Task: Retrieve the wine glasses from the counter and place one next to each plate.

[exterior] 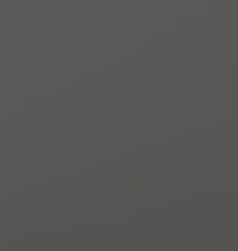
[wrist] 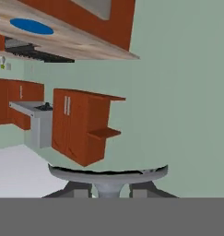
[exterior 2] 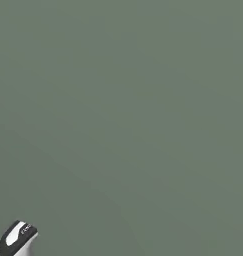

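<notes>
Nearest the hand camera: wine glass [wrist: 108, 177], round foot edge-on across the bottom centre, stem dropping between the gripper [wrist: 108, 192]. The jaws stand narrowly apart and clamp that stem, so the glass axis runs upright in frame, across them. Blue plate [wrist: 31, 26] sits at upper left on the tabletop [wrist: 85, 44], well apart from the glass. Judgement: carry heads up-left in frame.

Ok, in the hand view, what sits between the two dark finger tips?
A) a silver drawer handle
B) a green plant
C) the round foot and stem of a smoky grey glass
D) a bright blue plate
C: the glass's round grey foot spans just above the gripper, its stem between the tips.
</notes>
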